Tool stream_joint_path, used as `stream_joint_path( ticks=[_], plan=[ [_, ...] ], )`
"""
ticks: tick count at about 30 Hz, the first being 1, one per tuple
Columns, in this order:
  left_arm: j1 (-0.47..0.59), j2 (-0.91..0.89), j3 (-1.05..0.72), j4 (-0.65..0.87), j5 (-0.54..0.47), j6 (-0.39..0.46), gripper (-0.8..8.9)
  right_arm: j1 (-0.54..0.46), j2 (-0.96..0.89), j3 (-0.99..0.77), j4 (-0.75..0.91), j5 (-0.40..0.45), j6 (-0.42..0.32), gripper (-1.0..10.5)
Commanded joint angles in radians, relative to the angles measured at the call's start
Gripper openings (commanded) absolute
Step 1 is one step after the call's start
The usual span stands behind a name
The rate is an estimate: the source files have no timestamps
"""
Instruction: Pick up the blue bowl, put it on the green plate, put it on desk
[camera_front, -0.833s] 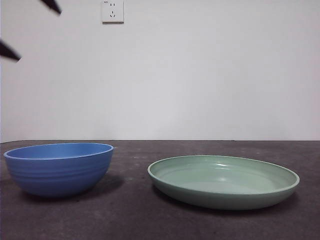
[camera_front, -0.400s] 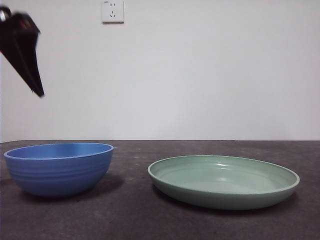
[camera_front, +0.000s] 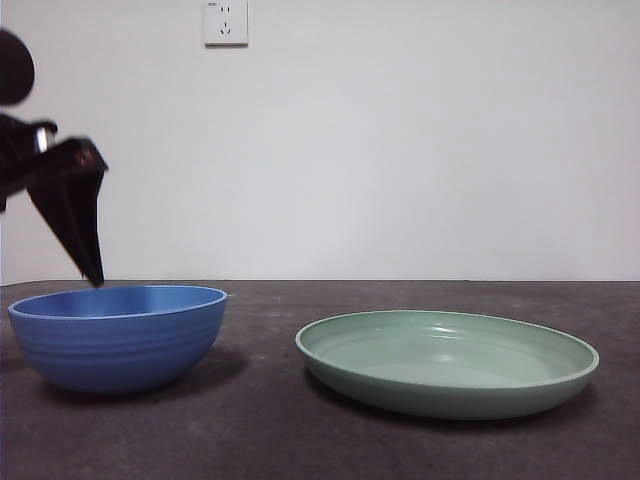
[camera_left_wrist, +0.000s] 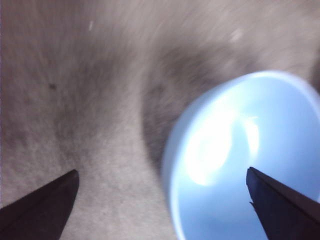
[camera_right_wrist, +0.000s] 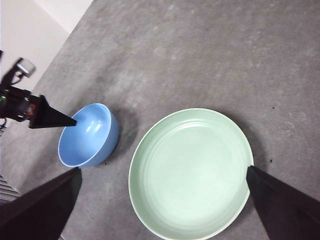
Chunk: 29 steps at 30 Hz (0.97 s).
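The blue bowl (camera_front: 118, 338) stands upright on the desk (camera_front: 270, 430) at the left. The green plate (camera_front: 447, 362) lies to its right, apart from it. My left gripper (camera_front: 88, 262) hangs at the far left, its tip just above the bowl's far left rim. In the blurred left wrist view the left gripper (camera_left_wrist: 161, 172) is open and empty, one jaw over the bowl (camera_left_wrist: 245, 160) and the other over the bare desk. My right gripper (camera_right_wrist: 163, 169) is open and empty, high above the plate (camera_right_wrist: 190, 172). That view also shows the bowl (camera_right_wrist: 90, 135) and the left gripper (camera_right_wrist: 47, 116).
A white wall with a socket (camera_front: 225, 22) stands behind the desk. The desk's far edge meets the wall in the right wrist view (camera_right_wrist: 67, 37). Bare desk (camera_right_wrist: 210, 60) lies around the bowl and the plate.
The left gripper has come down from the top left corner to just above the bowl's rim. The bowl and the plate have not moved.
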Motion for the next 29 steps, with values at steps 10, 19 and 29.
stream_joint_path(
  ticks=[10,19,29],
  plan=[
    [-0.008,0.095,0.020,0.035,-0.006,0.024,3.36,0.002,0.005,0.018,0.006,-0.006,-0.004,5.6],
    [-0.008,0.095,0.020,0.023,-0.006,0.040,0.15,0.002,0.005,0.018,0.006,-0.006,-0.004,5.6],
    [-0.011,0.095,0.046,0.001,-0.006,0.021,0.16,0.002,0.005,0.018,0.006,-0.006,-0.004,5.6]
  ],
)
